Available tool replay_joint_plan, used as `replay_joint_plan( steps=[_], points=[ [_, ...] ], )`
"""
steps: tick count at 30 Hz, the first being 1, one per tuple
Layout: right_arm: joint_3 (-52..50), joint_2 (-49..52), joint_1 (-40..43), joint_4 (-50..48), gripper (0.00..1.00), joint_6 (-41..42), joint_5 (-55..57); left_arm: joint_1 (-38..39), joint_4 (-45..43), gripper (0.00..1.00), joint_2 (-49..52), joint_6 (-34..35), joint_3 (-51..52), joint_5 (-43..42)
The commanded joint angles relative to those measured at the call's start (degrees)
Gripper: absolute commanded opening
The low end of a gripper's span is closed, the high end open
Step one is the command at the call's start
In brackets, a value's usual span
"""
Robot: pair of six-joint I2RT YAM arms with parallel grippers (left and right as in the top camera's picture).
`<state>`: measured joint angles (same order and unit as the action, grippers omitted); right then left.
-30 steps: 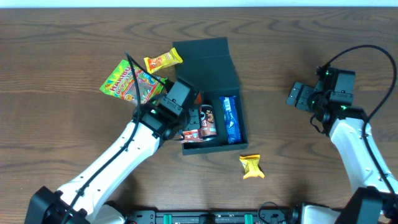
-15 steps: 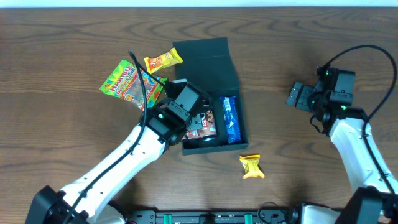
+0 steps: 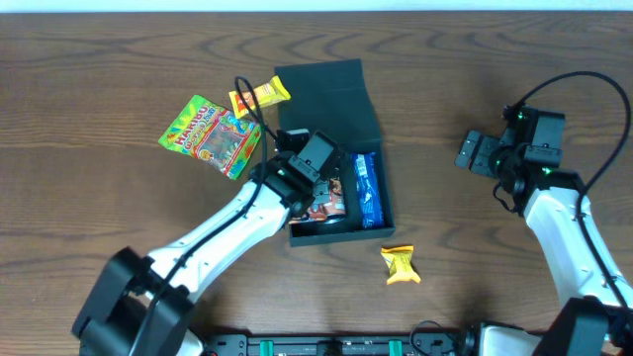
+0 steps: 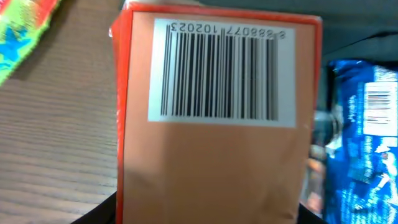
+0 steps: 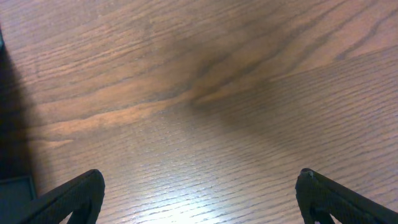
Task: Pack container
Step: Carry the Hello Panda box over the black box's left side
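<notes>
One container [image 3: 348, 127] lay open on the wooden table [image 3: 119, 237], its flat lid folded back on the far side; only the left gripper worked at it; five snack packets could be counted with certainty

The left gripper [image 3: 319, 184] hung over the left half of the container's tray, directly above it, pinching an orange barcoded packet [image 4: 211, 124] that filled its wrist view, the barcode face turned to the camera; whatever else lay under that gripper in the tray was hidden by the arm

Just right of the left gripper, inside the tray against its right wall, lay one blue packet [image 3: 366, 190]; outside the box, to the gripper's left, lay one green Haribo bag [image 3: 210, 135]; beyond it, touching the lid's left edge, lay one yellow-orange packet [image 3: 259, 96]; nearer the robot and to the gripper's right, apart from the box, sat one yellow wrapper [image 3: 400, 264]

The right gripper [image 5: 199, 199] was spread wide over bare wood, holding nothing, with the container well apart to its left and only a dark corner showing at the left edge of its wrist view
</notes>
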<state>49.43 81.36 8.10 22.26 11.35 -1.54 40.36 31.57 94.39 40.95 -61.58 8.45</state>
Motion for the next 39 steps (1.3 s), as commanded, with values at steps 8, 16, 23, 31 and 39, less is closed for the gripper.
replay_joint_plan(
  steps=[8, 16, 23, 31, 39],
  points=[
    [0.42, -0.35, 0.35, 0.02, 0.99, 0.59, 0.02, -0.20, -2.75, 0.55, 6.23, 1.11, 0.42, -0.83],
    [0.42, -0.35, 0.35, 0.02, 0.99, 0.59, 0.02, -0.26, -0.61, 0.56, 6.43, 1.33, 0.39, 0.17],
    [0.42, -0.35, 0.35, 0.02, 0.99, 0.59, 0.02, -0.26, 4.42, 0.59, 6.34, 1.49, 0.35, 1.16],
    [0.42, -0.35, 0.35, 0.04, 0.99, 0.59, 0.02, -0.26, 5.16, 0.63, 6.29, 1.18, -1.62, 1.16],
    [0.42, -0.35, 0.35, 0.04, 0.99, 0.59, 0.02, -0.26, 11.47, 0.62, 5.44, -2.36, -10.05, 1.22]
  ],
)
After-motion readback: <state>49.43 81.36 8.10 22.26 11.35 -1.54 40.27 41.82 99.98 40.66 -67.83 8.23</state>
